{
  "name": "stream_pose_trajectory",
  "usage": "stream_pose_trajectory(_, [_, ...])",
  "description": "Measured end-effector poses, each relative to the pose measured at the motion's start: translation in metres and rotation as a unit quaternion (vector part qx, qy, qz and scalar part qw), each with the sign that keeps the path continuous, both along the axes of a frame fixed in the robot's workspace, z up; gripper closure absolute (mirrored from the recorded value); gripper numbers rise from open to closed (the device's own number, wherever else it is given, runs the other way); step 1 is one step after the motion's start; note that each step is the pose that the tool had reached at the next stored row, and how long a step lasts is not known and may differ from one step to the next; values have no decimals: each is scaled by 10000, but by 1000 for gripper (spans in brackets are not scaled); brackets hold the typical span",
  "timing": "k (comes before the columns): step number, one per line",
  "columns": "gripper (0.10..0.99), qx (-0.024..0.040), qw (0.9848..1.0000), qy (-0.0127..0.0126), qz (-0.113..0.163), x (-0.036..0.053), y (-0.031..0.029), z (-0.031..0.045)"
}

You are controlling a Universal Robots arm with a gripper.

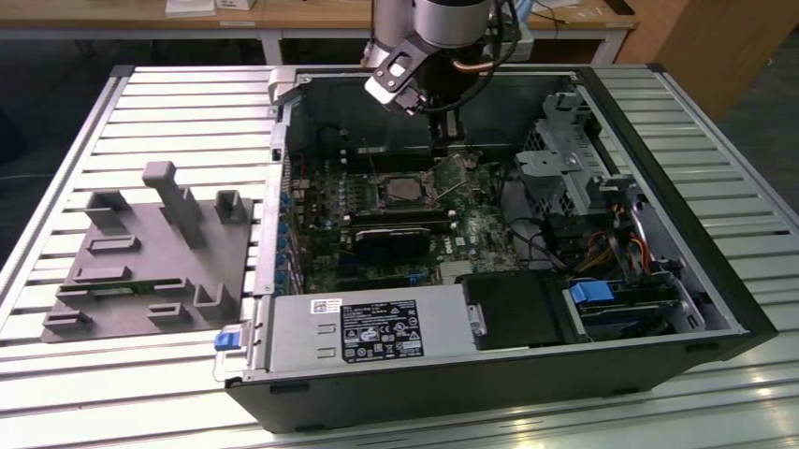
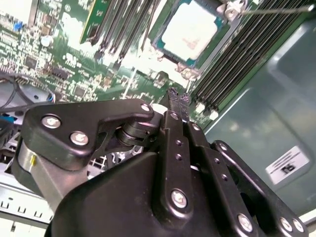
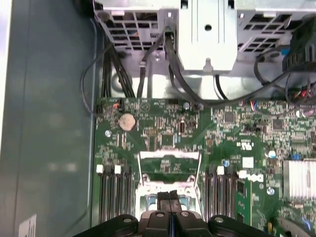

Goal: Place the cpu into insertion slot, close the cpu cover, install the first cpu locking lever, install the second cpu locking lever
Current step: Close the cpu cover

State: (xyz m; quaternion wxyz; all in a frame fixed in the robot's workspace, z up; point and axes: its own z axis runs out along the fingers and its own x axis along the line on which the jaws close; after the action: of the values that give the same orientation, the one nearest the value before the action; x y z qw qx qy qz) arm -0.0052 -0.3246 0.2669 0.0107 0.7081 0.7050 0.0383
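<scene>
**A:** Where is the cpu (image 2: 190, 29) right now?

**B:** It sits flat in the insertion slot (image 2: 168, 53) with its pale metal face up. I'd count the first step as done.

**A:** And the cpu cover (image 3: 170, 154)?

**B:** It isn't down. In the first wrist view the silvery frame stands swung up off the slot, on the side toward the drive cage (image 3: 207, 29). Green board shows through its window, and nothing lies over the chip.

**A:** What about the levers?

**B:** In the second wrist view a thin metal rod (image 2: 276, 9) runs out from one corner of the slot. I take it for a locking lever, and it looks unlatched to me. I can't make out the other one. By my reading, the cover and both levers are left to do.

**A:** What is the gripper (image 3: 169, 195) doing?

**B:** It hangs above the slot, over the edge near the raised cover, and isn't touching the chip. The fingers (image 2: 173, 123) are pressed together with nothing between them.

**A:** So about a quarter of the way through?

**B:** One step of four, judging from how things lie.
</scene>
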Motion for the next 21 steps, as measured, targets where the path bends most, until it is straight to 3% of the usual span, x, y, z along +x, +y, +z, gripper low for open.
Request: stream_pose_trajectory(21, [984, 0, 10000, 2, -1, 473, 2, 0])
